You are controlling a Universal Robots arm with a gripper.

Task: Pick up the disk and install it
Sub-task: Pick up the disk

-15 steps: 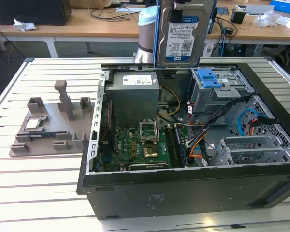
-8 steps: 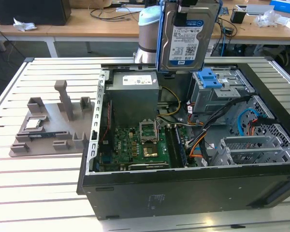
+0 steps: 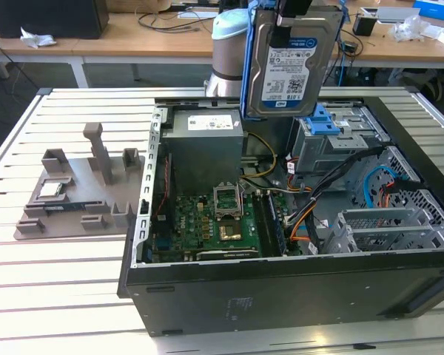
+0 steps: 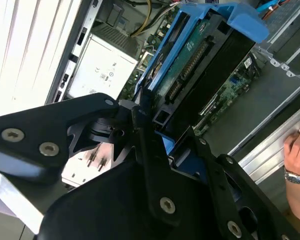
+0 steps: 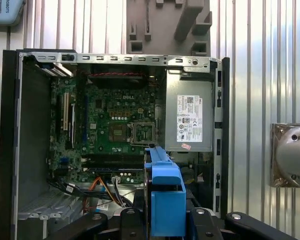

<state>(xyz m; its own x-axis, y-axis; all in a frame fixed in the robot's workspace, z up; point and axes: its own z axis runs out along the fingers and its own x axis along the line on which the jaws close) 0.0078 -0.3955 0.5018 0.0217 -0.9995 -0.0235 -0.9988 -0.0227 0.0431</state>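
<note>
The hand (image 4: 170,142) is clenched on the disk (image 3: 292,63), gripping it at its blue rail frame (image 5: 165,200). The disk hangs upright just under the hand, in the air above the open computer case (image 3: 281,285), which lies on the tabletop (image 3: 59,274).

Pale grey slatted metal tabletop (image 3: 66,296) across the whole foreground, long ridges bright under even light. Same tabletop (image 5: 260,75) glaring near-white in the first wrist view. Beyond its far edge, a long light-wood desk (image 3: 133,44) on white legs (image 3: 79,74), deep shade beneath. On that desk: a black box-shaped cabinet (image 3: 48,16) toward the exterior view's left, crumpled white paper (image 3: 34,37) just beside it, loose dark cables (image 3: 166,18) near the middle, a flat blue carton (image 3: 436,9) at the exterior view's right end.
</note>
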